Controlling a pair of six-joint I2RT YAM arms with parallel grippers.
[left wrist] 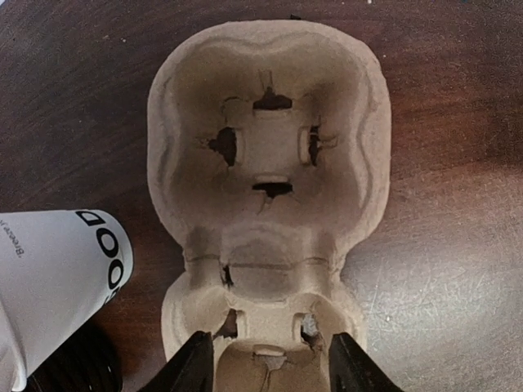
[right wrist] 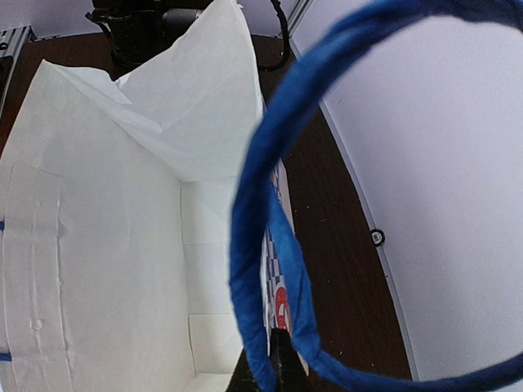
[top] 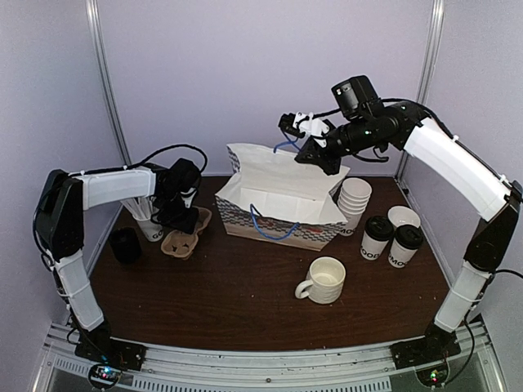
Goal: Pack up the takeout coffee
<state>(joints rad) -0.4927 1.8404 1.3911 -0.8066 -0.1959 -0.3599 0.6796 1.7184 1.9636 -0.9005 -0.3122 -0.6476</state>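
Note:
Two white takeout coffee cups with black lids point(top: 377, 237) point(top: 406, 243) stand at the right of the table. A white paper bag point(top: 282, 200) with blue rope handles stands open in the middle. My right gripper point(top: 304, 149) is above the bag, shut on its far blue handle point(right wrist: 253, 245) and holding it up; the gripper point(right wrist: 274, 371) shows in the right wrist view with the bag's white inside point(right wrist: 98, 245) below. My left gripper point(top: 181, 222) is open over a brown cardboard cup carrier point(left wrist: 270, 163), its jaws point(left wrist: 270, 369) either side of the carrier's near cell.
A stack of lidless white cups point(top: 354, 200) and a single lidless cup point(top: 404, 216) stand by the bag's right end. A white mug point(top: 323, 280) sits front centre. A white lettered cup point(left wrist: 57, 278) and a black object point(top: 125, 245) lie left of the carrier.

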